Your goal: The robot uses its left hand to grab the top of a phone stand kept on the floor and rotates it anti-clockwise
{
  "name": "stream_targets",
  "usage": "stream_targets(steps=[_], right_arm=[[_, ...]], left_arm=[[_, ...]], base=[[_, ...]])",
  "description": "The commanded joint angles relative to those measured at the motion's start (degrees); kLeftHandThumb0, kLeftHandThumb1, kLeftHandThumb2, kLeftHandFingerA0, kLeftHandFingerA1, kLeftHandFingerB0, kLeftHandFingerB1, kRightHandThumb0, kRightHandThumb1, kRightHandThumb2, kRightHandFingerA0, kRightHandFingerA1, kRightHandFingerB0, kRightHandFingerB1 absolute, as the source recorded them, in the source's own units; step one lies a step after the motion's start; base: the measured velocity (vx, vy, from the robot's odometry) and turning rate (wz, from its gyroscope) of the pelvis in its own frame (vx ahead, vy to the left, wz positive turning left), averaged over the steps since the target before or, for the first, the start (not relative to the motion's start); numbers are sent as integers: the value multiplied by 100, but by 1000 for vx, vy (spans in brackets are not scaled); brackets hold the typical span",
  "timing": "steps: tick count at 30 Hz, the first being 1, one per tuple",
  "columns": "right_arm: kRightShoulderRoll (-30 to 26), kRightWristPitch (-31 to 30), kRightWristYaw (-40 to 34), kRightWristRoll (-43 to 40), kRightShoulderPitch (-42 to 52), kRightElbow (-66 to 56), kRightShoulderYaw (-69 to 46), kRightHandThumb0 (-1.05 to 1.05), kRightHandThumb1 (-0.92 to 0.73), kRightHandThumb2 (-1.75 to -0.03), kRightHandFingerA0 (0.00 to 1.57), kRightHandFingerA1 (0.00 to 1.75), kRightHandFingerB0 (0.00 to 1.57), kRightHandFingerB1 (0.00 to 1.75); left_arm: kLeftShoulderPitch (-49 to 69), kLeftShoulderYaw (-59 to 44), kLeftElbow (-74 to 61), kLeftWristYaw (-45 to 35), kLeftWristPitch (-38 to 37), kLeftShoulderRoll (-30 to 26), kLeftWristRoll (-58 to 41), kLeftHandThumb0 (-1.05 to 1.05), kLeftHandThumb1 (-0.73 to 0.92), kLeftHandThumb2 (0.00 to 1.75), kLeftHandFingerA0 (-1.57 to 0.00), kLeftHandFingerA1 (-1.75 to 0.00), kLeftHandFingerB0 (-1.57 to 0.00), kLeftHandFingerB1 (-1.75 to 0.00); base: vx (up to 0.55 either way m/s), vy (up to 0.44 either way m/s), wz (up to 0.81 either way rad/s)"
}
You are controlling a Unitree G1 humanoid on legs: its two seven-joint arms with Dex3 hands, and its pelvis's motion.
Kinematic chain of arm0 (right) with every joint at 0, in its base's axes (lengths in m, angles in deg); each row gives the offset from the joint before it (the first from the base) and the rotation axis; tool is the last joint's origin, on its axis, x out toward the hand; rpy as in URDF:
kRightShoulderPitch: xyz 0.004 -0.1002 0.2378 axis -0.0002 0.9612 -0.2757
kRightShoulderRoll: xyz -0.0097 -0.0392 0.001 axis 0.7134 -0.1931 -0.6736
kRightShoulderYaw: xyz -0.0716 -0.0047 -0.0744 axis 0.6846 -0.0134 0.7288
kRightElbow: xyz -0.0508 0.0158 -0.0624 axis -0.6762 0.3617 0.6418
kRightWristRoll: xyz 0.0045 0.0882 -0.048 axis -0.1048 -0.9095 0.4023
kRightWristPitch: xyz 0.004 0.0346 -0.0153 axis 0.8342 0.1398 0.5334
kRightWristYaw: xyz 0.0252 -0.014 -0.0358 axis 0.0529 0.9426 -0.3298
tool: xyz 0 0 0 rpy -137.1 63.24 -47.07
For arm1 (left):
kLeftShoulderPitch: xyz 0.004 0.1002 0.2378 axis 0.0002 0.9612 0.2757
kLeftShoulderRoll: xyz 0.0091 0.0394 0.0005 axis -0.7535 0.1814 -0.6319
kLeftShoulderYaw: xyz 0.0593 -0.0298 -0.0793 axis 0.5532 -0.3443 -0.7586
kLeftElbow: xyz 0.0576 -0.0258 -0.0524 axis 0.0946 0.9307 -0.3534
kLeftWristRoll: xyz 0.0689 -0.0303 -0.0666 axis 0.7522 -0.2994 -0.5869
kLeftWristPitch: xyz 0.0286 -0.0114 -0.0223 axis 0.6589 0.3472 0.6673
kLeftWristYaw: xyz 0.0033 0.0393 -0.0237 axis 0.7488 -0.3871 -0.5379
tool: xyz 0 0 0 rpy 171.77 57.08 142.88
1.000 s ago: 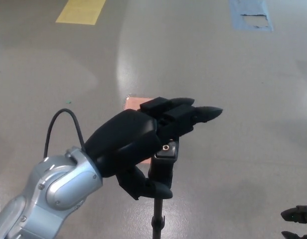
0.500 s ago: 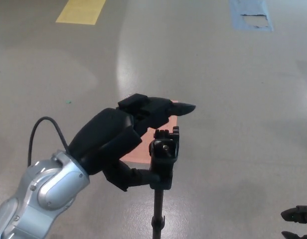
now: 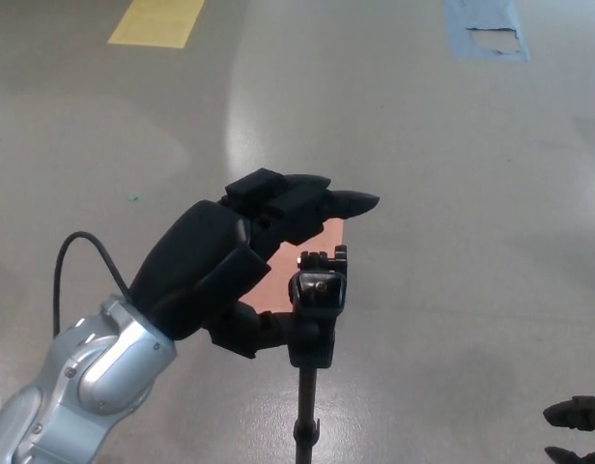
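- Left hand (image 3: 235, 266) open beside the stand (image 3: 315, 319), fingers (image 3: 326, 205) above its top, thumb touching its side.
- Right hand (image 3: 578, 425) at the frame's corner; grip unclear.

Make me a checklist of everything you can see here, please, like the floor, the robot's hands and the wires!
Surface: grey shiny floor.
Job's things: phone stand upright on its pole.
Clutter: orange-pink patch under the stand; tiny green speck.
Hands: left hand beside the stand's top, fingers apart, thumb by the head. Right hand barely showing at the corner.
Cables: black cable looping at the left wrist.
Surroundings: yellow marking, blue tape.
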Motion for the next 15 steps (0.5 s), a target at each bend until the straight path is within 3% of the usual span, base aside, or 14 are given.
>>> stream_targets(steps=[1, 15], right_arm=[[-76, -41, -50, 19, -69, 25, -16, -46, -70, -79, 36, 46, 13, 36], [-72, -26, -53, 34, -96, 32, -8, -47, -69, -79, 33, 46, 14, 36]], left_arm=[[22, -35, 72, 251, -246, -4, 201, -20, 25, 83, -13, -52, -13, -51], [3, -23, 126, 247, -293, 28, 154, -21, 24, 82, -12, -52, -13, -51]], base=[[0, 0, 0], [0, 0, 0]])
